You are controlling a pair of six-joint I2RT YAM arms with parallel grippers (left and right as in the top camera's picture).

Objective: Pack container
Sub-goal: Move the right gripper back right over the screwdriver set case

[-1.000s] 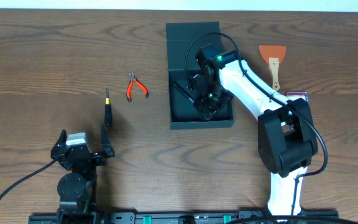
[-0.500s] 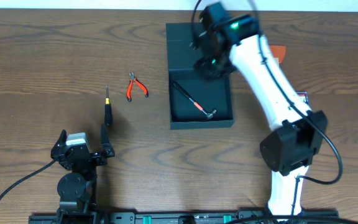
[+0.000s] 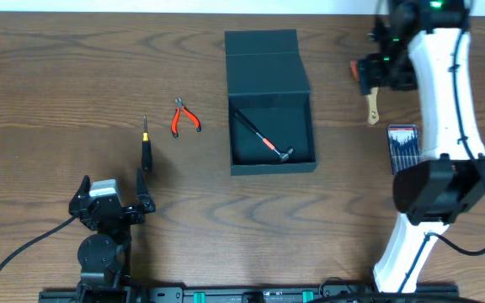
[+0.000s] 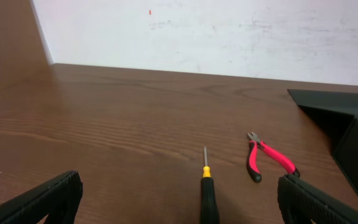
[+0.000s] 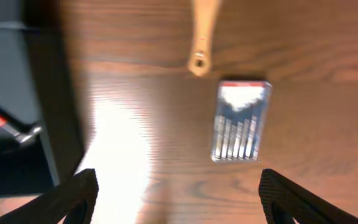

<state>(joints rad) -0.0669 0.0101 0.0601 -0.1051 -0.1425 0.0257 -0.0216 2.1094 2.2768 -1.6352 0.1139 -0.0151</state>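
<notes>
Overhead: one container (image 3: 262,55); one hammer (image 3: 263,140) inside

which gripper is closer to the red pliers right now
Left. The left gripper sits by the front table edge, slightly left of the pliers; the right gripper hangs beyond the container, far to their right.

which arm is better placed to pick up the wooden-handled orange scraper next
Right. The right gripper, open, hovers by the wooden-handled orange scraper; the left gripper, also open, sits at the near edge, across the dark teal-grey cardboard box.
</notes>
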